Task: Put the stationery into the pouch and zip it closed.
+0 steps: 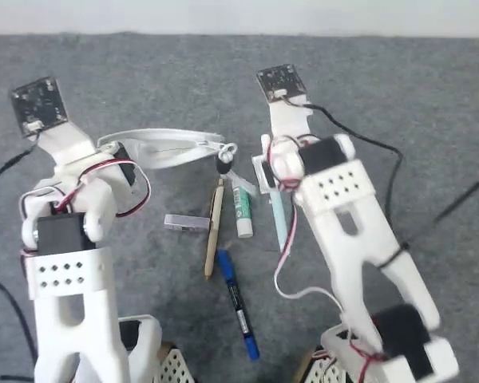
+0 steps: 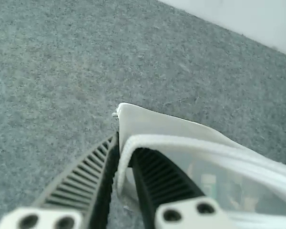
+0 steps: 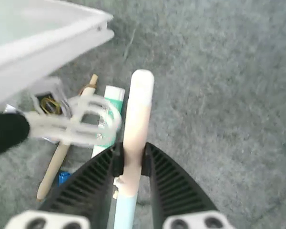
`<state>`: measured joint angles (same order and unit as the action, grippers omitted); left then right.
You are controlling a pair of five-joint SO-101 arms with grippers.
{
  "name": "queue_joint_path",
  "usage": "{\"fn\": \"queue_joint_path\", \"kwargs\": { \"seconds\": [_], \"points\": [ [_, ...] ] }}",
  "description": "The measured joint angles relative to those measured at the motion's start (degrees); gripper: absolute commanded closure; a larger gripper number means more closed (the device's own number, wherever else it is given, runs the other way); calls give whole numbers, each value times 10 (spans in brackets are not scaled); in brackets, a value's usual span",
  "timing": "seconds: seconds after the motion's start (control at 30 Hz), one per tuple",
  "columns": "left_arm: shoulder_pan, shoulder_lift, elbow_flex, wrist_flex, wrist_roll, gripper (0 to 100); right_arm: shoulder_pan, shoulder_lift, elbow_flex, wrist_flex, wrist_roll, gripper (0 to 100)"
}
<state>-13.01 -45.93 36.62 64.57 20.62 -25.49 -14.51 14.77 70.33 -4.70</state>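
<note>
Pouch [image 1: 172, 149] of white, see-through material is held up above the grey table [image 1: 399, 96] by the left arm. One end is pinched in the left gripper [image 2: 122, 145], whose jaws are closed tight on the pouch's rim, one finger inside the wall and the other outside. The zip pull [image 1: 226, 152] hangs at the opposite end, toward the right arm, and the mouth looks unzipped. Faint shapes show through the wall in the left wrist view, but I cannot tell whether they lie inside the pouch or behind it.

The right gripper [image 3: 131, 155] is clamped on a pen [image 3: 137, 109] with a pale cap, held near the pouch's zip end but not inside the mouth.

On the table between the arms lie a wooden pencil [image 1: 214, 231], a white-and-green tube [image 1: 243, 209] just beside it, a small flat packet [image 1: 185, 222] on the pencil's other side, and a blue marker [image 1: 238, 302] nearer the arm bases.

By my reading the task is at an early stage: the pouch is held ready and one pen is gripped but not yet in. The four other pieces wait on the table, and the zipping has not begun
</note>
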Motion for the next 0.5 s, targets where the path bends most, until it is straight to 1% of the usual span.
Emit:
{"fn": "queue_joint_path", "kwargs": {
  "seconds": [0.17, 0.5],
  "points": [
    [0, 0, 0, 0, 0, 991, -8, -84, 48, -30, 0, 992],
    [-2, 0, 0, 0, 0, 991, -8, -195, 53, -36, 0, 992]
  ]
}}
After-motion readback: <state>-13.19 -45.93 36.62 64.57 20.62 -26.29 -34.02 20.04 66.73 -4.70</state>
